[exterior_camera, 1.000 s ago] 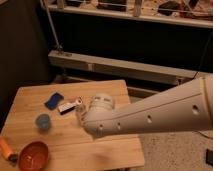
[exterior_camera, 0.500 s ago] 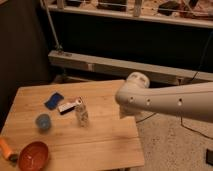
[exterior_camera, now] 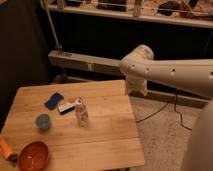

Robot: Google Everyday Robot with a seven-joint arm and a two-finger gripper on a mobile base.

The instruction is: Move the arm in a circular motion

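The hand point(exterior_camera: 136, 88) shows only as a short pale stub hanging below the arm's rounded joint, right of centre in the frame, above the floor just past the far right corner of the worktop point(exterior_camera: 112, 132). Whether it is open or closed cannot be told, and it touches nothing.

The arm point(exterior_camera: 175, 74) reaches in from the right edge as a thick off-white tube with a row of small dark holes, ending in the round joint at upper centre-right.

On the wooden worktop, a clear bottle point(exterior_camera: 81, 113) stands upright near the middle. A white packet point(exterior_camera: 67, 106) and a blue flat pad point(exterior_camera: 54, 100) lie just left of it. A blue cup point(exterior_camera: 43, 121) sits nearer the left, and an orange bowl point(exterior_camera: 34, 156) sits at the lower left corner. A black cable point(exterior_camera: 161, 110) trails across the speckled floor point(exterior_camera: 160, 140).
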